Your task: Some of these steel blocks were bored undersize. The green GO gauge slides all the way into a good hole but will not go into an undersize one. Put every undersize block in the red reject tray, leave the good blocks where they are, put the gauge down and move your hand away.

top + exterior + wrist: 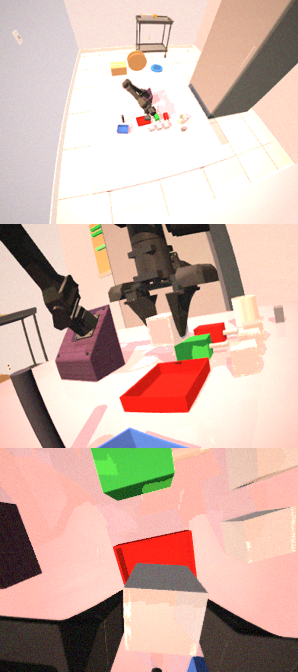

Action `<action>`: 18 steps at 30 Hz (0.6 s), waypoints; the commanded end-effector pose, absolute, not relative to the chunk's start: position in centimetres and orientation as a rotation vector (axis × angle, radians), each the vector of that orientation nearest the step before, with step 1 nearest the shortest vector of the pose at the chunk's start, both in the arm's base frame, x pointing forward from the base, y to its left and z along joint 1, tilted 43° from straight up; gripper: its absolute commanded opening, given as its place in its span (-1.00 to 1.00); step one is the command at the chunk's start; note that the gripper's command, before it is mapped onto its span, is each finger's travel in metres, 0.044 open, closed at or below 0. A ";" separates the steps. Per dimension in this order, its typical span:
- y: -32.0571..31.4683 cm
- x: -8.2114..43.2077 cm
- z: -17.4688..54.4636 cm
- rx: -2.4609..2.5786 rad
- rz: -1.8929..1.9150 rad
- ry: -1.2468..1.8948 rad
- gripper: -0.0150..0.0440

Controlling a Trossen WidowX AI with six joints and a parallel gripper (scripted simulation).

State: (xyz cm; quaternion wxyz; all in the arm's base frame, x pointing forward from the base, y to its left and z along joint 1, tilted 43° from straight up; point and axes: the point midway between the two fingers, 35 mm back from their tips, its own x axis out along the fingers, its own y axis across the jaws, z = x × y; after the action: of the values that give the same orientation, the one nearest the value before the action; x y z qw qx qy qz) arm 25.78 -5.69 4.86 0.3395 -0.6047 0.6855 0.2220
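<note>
Rejecting, we judge: our gripper [150, 114] [165, 329] [160, 591] pinches a pale steel cube [147, 118] [161, 331] [162, 620] — next, lower it into the red rectangular tray [143, 122] [153, 404] [160, 552], wrist-view twelve o'clock.

Toward the left edge of the tabletop [127, 163] [87, 392] [245, 608] sat an open blue tray [122, 129] [133, 442] [198, 665], with a slim black cylinder [122, 119] [35, 407] upright near it. Near the right edge stood a cream mug [182, 119] [245, 311]; a small grey piece [184, 129] [279, 314] lay near it, closer to the near edge. Toward the far edge showed a yellow-brown box [118, 69], a round orange-brown object [137, 61] just beside it, and a blue ring-shaped dish [156, 65]; their support was unclear. Beyond that edge stood a dark two-level cart [153, 21] [18, 316].
</note>
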 end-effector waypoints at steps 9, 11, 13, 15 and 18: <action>-5.9 25.2 4.0 -1.580 0.567 1.757 -0.49; -6.1 25.2 3.7 -1.580 0.567 1.757 -0.49; -6.3 25.2 3.4 -1.580 0.567 1.757 -0.49; -6.6 25.2 3.2 -1.580 0.567 1.757 -0.49; -6.9 25.2 2.8 -1.581 0.567 1.757 -0.49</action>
State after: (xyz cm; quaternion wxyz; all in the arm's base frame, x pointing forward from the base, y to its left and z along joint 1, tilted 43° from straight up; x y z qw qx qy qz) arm 24.94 -6.92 2.92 0.3495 -0.6027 0.6833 0.2185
